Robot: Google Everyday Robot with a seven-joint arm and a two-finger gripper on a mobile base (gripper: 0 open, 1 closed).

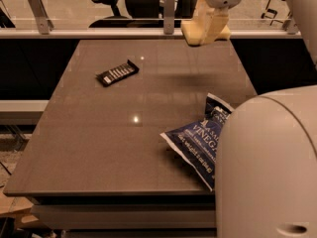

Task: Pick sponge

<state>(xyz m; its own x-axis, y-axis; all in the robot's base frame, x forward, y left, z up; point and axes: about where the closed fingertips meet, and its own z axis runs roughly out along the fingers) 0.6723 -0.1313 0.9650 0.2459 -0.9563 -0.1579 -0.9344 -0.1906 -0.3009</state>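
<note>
The pale yellow sponge (190,34) hangs in the air above the far right part of the brown table (99,143), near its back edge. My gripper (208,32) comes down from the top of the view and is shut on the sponge. Its cream-coloured fingers (212,20) cover the sponge's middle, and the sponge's ends stick out on both sides. A faint shadow lies on the table below it.
A black packaged bar (117,73) lies on the table's far left. A blue chip bag (195,142) lies at the near right, partly hidden by my white arm housing (267,167). A rail (99,32) and an office chair (106,0) stand behind the table.
</note>
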